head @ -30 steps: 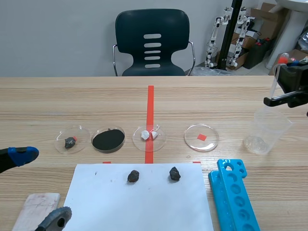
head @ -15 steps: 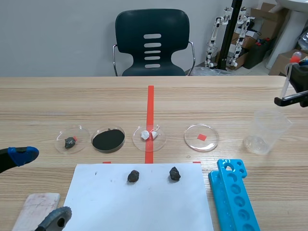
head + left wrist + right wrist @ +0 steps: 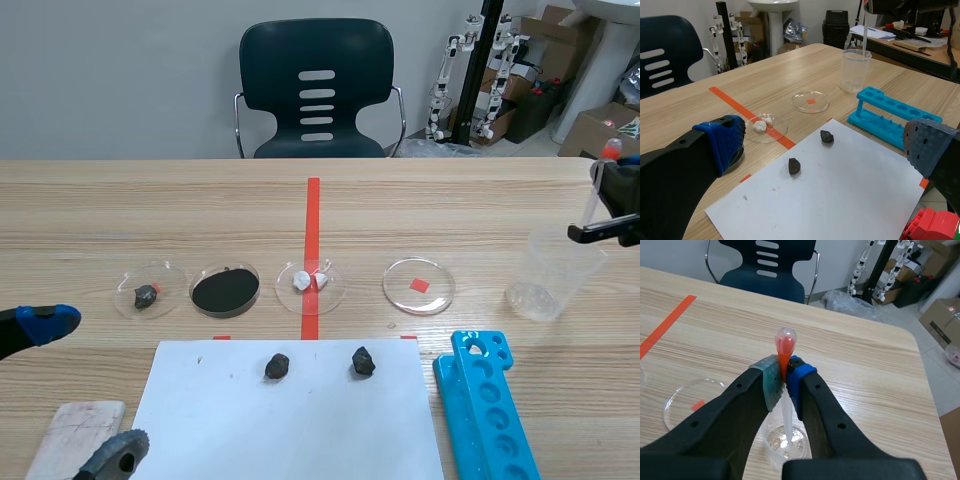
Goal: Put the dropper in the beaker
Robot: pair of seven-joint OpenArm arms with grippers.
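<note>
The right claw (image 3: 784, 377) is clamped on the dropper (image 3: 785, 342), its pads pinching the neck just under the bulb. The stem hangs nearly plumb over the beaker (image 3: 555, 275), which stands near the right end of the desk (image 3: 200, 200). In the right wrist view the stem lines up with the middle of the beaker's mouth. Its tip seems to be about level with the rim, though I cannot say for sure that it is inside. The left claw (image 3: 824, 145) is spread wide and holds nothing, raised over the near left of the desk and well away from the job.

The step in hand is the drop. It would go best by lowering straight down until most of the stem is below the rim, keeping it off the wall, and only then opening the pads. A release from high up could bounce the dropper out or tip the beaker.

The dropper is a slim, clear tube with a soft, rounded orange-red bulb that would squash under a hard grip. The beaker is clear, thin-walled and slightly tapered, probably light plastic and easy to nudge over. The desk is smooth wood grain.
</note>
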